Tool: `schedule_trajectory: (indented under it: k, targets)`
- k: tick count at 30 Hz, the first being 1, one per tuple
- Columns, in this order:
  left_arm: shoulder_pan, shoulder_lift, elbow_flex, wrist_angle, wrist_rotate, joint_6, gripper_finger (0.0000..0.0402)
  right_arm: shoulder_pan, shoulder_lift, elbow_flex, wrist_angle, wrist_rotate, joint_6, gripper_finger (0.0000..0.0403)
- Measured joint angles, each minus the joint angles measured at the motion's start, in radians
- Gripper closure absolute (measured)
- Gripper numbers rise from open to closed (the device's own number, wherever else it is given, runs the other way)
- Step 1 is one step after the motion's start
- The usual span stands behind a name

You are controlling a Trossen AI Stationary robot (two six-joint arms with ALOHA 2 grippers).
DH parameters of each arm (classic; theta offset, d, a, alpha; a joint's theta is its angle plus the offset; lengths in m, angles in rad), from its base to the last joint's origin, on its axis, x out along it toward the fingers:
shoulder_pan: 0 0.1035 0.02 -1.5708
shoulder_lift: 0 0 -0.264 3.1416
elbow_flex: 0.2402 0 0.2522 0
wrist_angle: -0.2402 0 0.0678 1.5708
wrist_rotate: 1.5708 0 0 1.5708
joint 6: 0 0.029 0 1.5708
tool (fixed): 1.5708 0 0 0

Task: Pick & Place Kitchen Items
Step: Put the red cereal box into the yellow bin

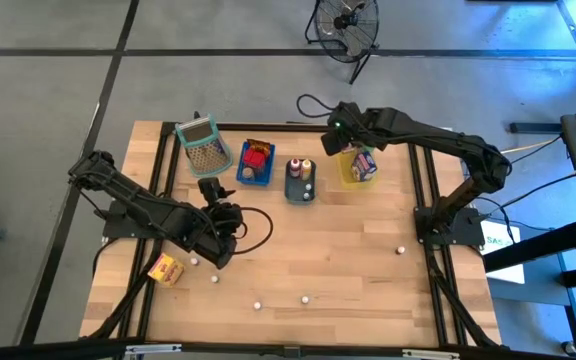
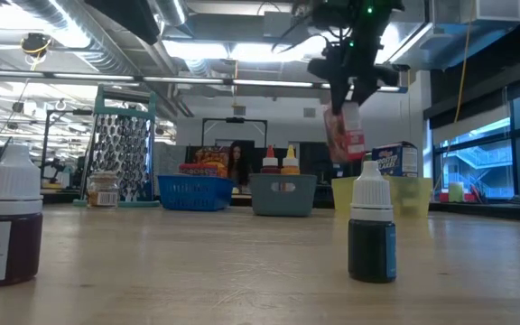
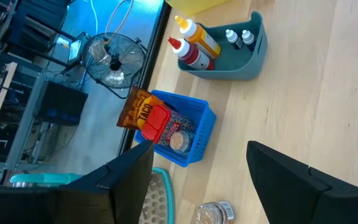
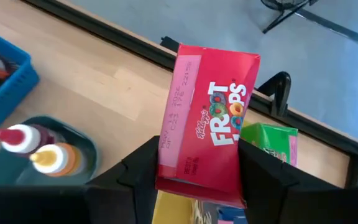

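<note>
We hold the red carton (image 4: 207,124) clamped in the right gripper (image 4: 194,171) over the yellow tray (image 1: 349,172); next we lower and release; left gripper (image 3: 197,180) waits open, empty.

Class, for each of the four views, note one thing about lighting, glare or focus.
High view: even light, soft shadows under both arms. Low view: bright ceiling lights glare, the near bottle looks soft. Left wrist view: blue cast on the floor beyond the table. Right wrist view: red carton sharp in the right pincer.
</note>
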Motion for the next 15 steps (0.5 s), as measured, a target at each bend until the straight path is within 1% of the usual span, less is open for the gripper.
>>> schedule_trajectory:
  k: [8, 15]
  targets:
    - [0.0, 0.0, 0.0, 0.0, 0.0, 0.0, 0.0148, -0.005, 0.0, -0.037, -0.034, 0.0, 0.036, 0.0224]
    - [0.0, 0.0, 0.0, 0.001, 0.001, 0.0, 0.0148, -0.006, 0.0, -0.089, 0.023, 0.0, 0.045, 0.0224]
